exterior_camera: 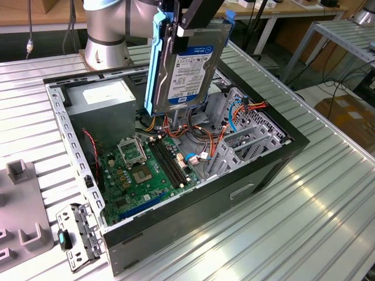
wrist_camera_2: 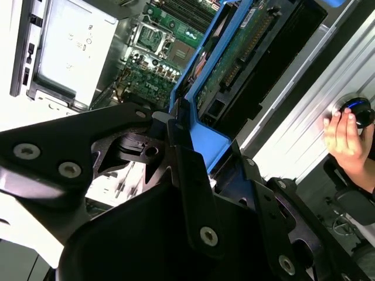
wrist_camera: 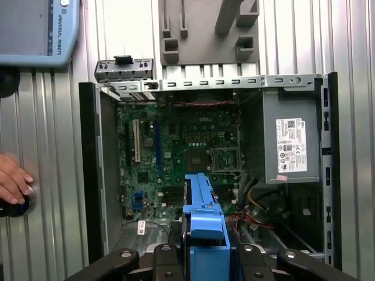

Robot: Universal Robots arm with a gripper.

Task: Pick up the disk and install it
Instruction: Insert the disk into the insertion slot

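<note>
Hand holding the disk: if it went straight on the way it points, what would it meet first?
Probably the loose cables inside the open computer case, with the held disk touching first; depth is unclear.

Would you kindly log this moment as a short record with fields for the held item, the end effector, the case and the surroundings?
Held item: flat silver-grey hard drive in a light-blue plastic carrier, on edge, held over the case
End effector: black end effector, shut on the hard drive's upper end
Case: open black desktop computer case, green motherboard exposed
Surface: ribbed metal table
Person: a hand at a round knob beside the case
Progress: hard drive not yet installed
</note>
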